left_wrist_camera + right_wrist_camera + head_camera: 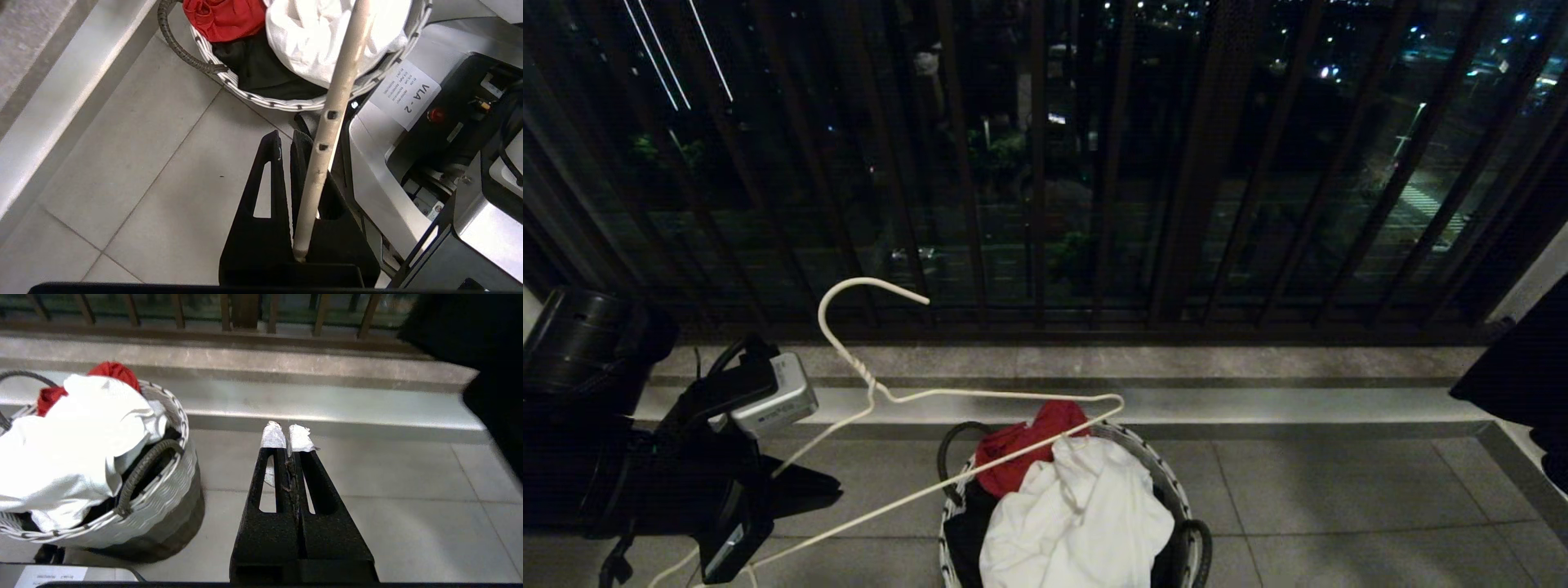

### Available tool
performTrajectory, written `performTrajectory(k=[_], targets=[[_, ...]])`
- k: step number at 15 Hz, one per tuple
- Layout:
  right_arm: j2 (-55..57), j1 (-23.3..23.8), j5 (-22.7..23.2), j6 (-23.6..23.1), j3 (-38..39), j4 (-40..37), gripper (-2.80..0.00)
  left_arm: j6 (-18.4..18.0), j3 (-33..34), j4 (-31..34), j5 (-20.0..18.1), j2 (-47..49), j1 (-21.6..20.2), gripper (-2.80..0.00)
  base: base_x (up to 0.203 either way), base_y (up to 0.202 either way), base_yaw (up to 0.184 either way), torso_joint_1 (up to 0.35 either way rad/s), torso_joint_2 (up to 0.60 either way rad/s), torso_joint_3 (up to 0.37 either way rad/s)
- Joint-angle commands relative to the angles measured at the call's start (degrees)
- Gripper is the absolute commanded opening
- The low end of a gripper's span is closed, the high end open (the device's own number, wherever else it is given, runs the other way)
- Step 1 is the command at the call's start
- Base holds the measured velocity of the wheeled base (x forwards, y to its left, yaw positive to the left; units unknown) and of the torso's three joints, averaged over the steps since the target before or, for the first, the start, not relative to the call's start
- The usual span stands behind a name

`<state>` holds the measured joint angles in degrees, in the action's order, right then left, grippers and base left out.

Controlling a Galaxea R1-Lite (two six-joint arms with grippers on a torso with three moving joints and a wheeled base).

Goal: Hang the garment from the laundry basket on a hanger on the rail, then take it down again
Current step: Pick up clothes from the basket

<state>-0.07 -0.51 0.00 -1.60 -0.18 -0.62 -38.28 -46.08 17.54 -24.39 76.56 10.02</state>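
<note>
While the left pincer (286, 141) is clamped on the thin white wire hanger (947, 396), the white cotton T-shirt (1078, 523) lies unhung in the small round patterned-rim laundry basket (1176, 490), and the right pincer (287, 439) hangs closed, so nearly everything remains.

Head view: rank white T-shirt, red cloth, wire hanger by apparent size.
1. wire hanger, widest span, though held nearer the camera, so partly perspective
2. white T-shirt, bunched in the basket
3. red cloth, partly buried

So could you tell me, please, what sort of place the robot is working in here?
Most likely a high-rise balcony at night: dark vertical railing bars with city lights far below, a tiled floor, and a laundry basket of clothes.
</note>
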Motion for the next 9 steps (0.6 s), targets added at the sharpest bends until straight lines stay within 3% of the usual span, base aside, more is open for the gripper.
performTrajectory(k=[1,4,9], targets=[[0.07,-0.01,0.0,0.01,0.01,0.01,-2.8,-0.22,-0.15,0.08,-0.13,-0.59,0.0,-2.8,0.0,0.0,0.0,0.001,0.01,-0.199],[0.07,-0.01,0.0,0.01,0.01,0.01,-2.8,-0.2,0.16,-0.52,-0.13,-1.37,-0.01,-2.8,0.0,0.0,0.0,0.002,0.01,-0.172],[0.07,-0.01,0.0,-0.07,0.01,0.01,-2.8,-0.13,0.11,-0.84,-0.04,-1.5,0.0,-2.8,0.0,0.0,0.0,0.002,0.0,-0.053]])
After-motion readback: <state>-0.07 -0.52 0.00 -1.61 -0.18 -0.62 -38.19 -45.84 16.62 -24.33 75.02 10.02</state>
